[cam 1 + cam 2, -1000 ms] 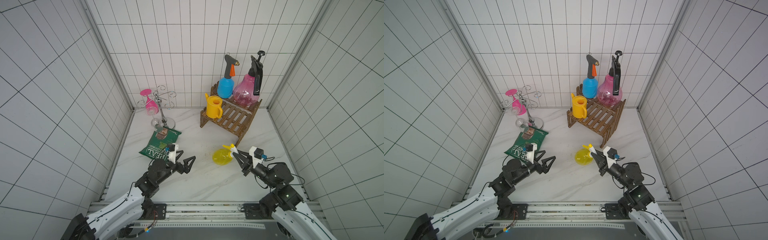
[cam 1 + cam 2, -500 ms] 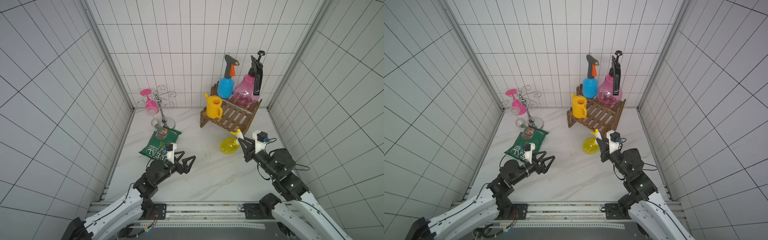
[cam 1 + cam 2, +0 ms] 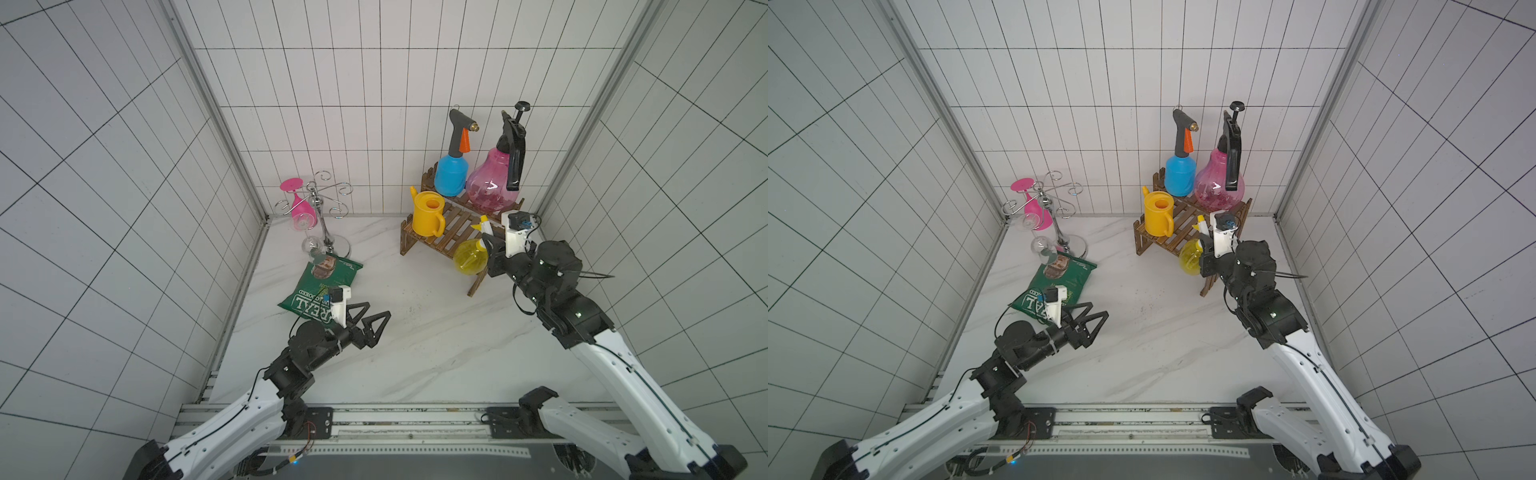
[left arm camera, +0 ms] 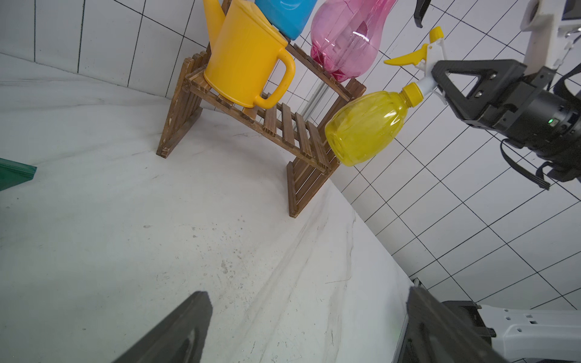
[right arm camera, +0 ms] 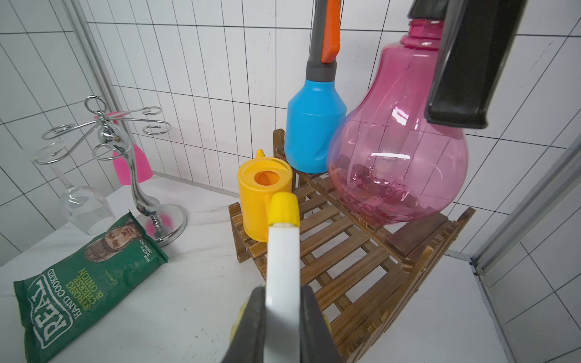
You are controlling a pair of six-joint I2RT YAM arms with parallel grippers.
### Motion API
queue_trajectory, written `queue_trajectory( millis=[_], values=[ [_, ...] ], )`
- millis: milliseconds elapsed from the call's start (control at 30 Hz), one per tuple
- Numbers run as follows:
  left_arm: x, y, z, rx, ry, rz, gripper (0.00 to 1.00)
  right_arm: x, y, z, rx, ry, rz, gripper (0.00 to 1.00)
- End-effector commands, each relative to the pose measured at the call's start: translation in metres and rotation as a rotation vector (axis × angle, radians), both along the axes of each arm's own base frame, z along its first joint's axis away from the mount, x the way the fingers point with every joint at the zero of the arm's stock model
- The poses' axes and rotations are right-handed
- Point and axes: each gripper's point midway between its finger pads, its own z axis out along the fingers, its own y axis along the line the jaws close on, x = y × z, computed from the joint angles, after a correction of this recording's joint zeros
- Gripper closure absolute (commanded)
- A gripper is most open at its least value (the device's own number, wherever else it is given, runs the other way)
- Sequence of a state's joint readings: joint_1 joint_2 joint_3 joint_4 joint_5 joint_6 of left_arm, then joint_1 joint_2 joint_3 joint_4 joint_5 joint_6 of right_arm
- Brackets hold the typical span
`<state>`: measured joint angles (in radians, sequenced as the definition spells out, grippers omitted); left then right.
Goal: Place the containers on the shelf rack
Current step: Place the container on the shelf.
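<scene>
My right gripper [image 3: 488, 245] is shut on the white head [image 5: 283, 251] of the small yellow sprayer [image 3: 469, 259]. The sprayer hangs tilted in the air at the right end of the shelf rack's [image 3: 453, 232] lower tier. I cannot tell whether it touches the slats. The blue sprayer [image 3: 451, 176] and the pink black-pump sprayer [image 3: 490, 183] stand on the upper tier. On the left of the lower tier stands the yellow watering can [image 3: 428, 216]. My left gripper [image 3: 376, 311] is open and empty, well above the table in front of the rack and a little to its left.
A green crisp bag [image 3: 320, 286] lies just behind my left gripper. Behind it stands a chrome wire glass stand [image 3: 320, 208] with a pink wine glass [image 3: 299, 203] and a clear glass [image 3: 311, 247]. Tiled walls close in right behind the rack and to its right.
My right gripper has carried the yellow sprayer from the middle of the table back and up to the rack's right end. The left gripper has barely moved.
</scene>
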<state>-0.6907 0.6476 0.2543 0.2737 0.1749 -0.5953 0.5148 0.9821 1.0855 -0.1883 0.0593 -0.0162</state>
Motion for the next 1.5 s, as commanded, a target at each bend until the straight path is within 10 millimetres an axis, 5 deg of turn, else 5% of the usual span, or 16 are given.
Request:
queue_trajectory(
  millis=[0, 533, 1467],
  values=[
    [0.000, 0.000, 0.010, -0.022, -0.024, -0.003, 0.02, 0.013, 0.001, 0.004, -0.017, 0.025, 0.012, 1.00],
    [-0.001, 0.001, 0.010, -0.019, -0.029, 0.003, 0.02, 0.071, 0.000, -0.007, -0.043, 0.136, -0.004, 0.99],
    [0.000, 0.003, 0.010, -0.017, -0.029, 0.012, 0.02, 0.098, -0.012, -0.025, -0.123, 0.205, -0.077, 0.90]
  ],
)
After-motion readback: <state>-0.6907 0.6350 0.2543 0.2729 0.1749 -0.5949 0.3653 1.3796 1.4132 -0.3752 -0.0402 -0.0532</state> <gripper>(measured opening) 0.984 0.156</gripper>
